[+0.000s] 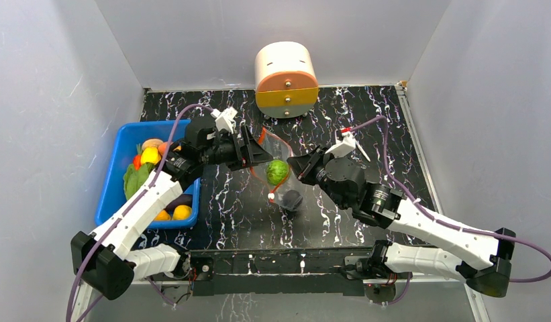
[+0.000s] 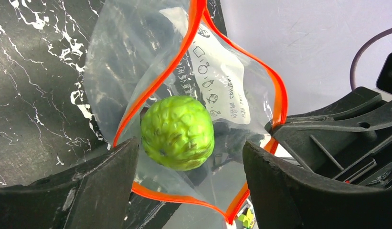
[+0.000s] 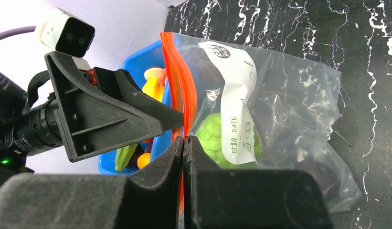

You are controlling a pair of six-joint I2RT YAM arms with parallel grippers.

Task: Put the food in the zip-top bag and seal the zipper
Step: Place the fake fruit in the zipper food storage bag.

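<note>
The clear zip-top bag point(image 1: 278, 146) hangs in mid-table between my two grippers, its mouth open. My right gripper point(image 3: 184, 143) is shut on the red-orange zipper point(image 3: 177, 71) at one side of the mouth; it also shows in the top view point(image 1: 294, 165). My left gripper point(image 2: 190, 164) is open at the bag's mouth, its fingers point(image 2: 103, 181) either side of it, and also shows from above point(image 1: 256, 155). A green ball point(image 2: 177, 132) lies inside the bag point(image 2: 132, 52), behind the white label point(image 3: 234, 109). A dark lump point(image 1: 292, 200) sits at the bag's bottom.
A blue bin point(image 1: 123, 137) at the left holds more food: a yellow piece point(image 1: 150, 155), a leafy green point(image 1: 134, 178), orange pieces point(image 1: 182, 212). A white and orange cylinder point(image 1: 286, 79) stands at the back. Grey walls close in on three sides.
</note>
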